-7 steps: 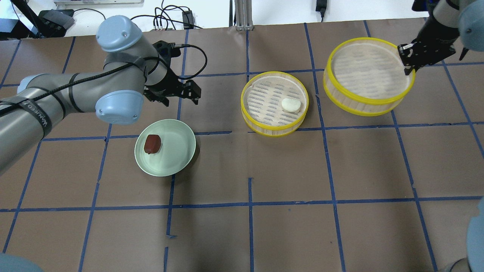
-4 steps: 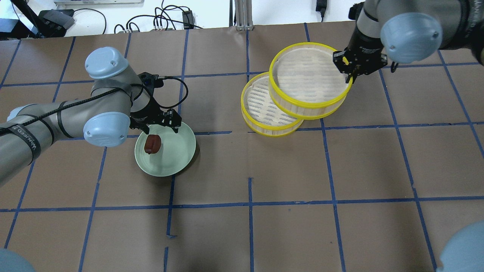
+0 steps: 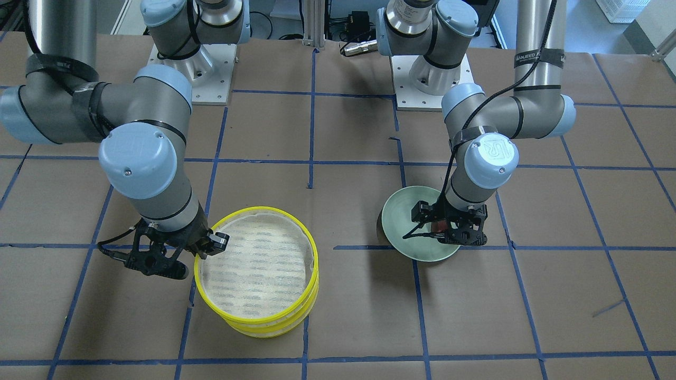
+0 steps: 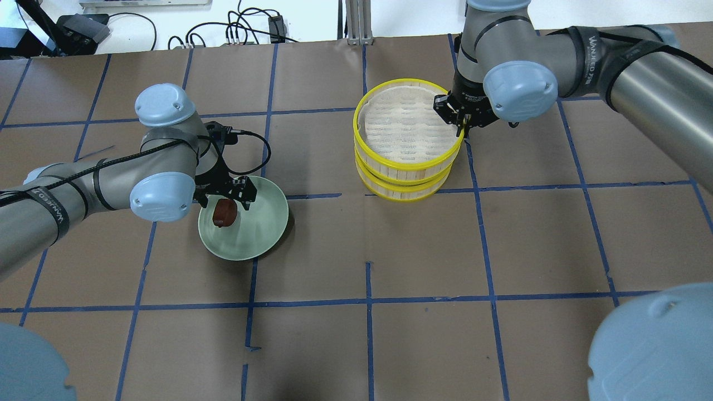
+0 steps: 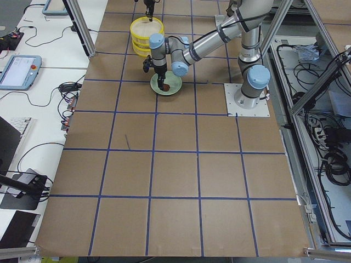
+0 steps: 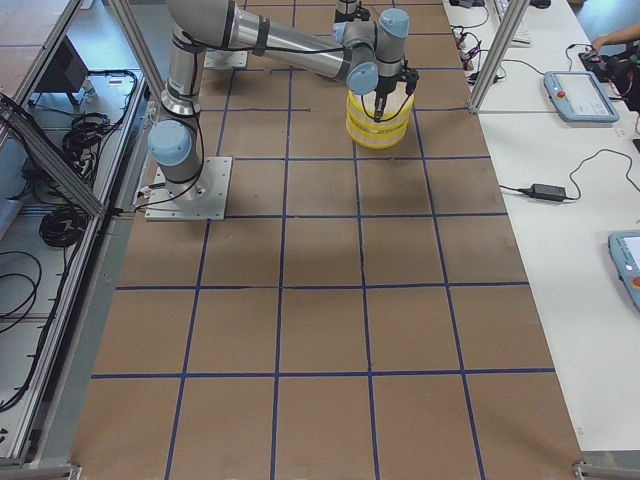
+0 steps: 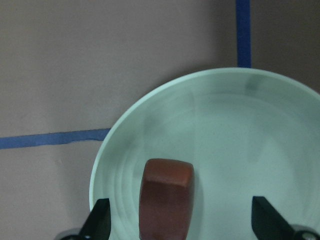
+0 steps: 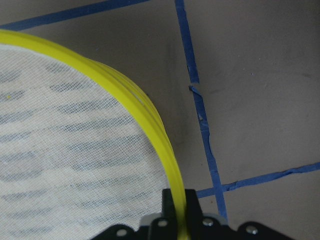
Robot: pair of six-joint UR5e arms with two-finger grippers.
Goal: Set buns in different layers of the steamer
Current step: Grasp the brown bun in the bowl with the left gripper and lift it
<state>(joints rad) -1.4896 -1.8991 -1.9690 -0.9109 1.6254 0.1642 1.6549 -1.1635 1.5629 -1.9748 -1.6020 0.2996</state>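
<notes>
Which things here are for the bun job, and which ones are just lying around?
For the job: brown bun, top tray, bottom tray, left gripper open around the bun, right gripper pinching the top tray's rim.
Just there: green plate under the bun, cables, blue tape lines.

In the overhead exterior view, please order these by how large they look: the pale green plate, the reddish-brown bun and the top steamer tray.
1. Yellow-rimmed top steamer tray: largest, though it sits higher and nearer the camera, which may flatter it.
2. Pale green round plate: somewhat smaller.
3. Reddish-brown blocky bun: by far the smallest.
</notes>
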